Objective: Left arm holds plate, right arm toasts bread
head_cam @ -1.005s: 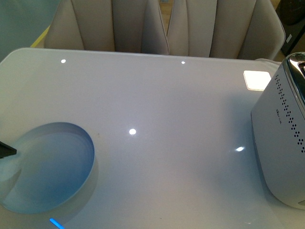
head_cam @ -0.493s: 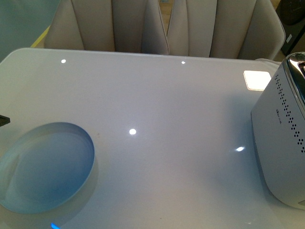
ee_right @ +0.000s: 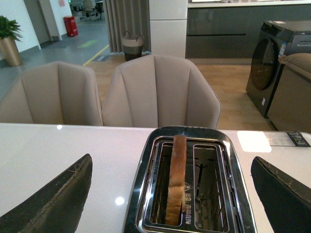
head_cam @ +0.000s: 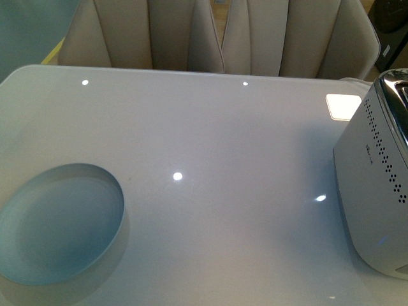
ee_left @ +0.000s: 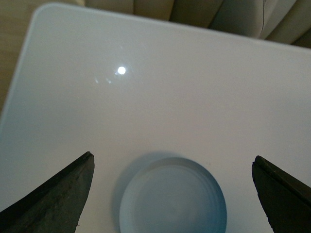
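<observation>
the plate (head_cam: 60, 233) lay flat on the white table (head_cam: 223, 140) at its near left corner, bare, with nothing touching it. in the left wrist view the same plate (ee_left: 173, 198) sat below and between the two dark fingers (ee_left: 53, 194) of the left gripper (ee_left: 172, 194), which stood wide apart, well clear of the rim on both sides and holding nothing. neither arm showed in the front view. small ceiling lights glinted on the tabletop toward the middle. two beige chairs (head_cam: 217, 35) stood along the far edge. at the right edge of the table sat the toaster (head_cam: 376, 191), white-sided with a chrome top. in the right wrist view the bread (ee_right: 177, 179) stood upright on edge in the left of the toaster's (ee_right: 189, 184) two slots, the other slot unfilled. the right gripper (ee_right: 172, 194) hung above the toaster, its fingers (ee_right: 56, 199) spread wide to either side and gripping nothing.
</observation>
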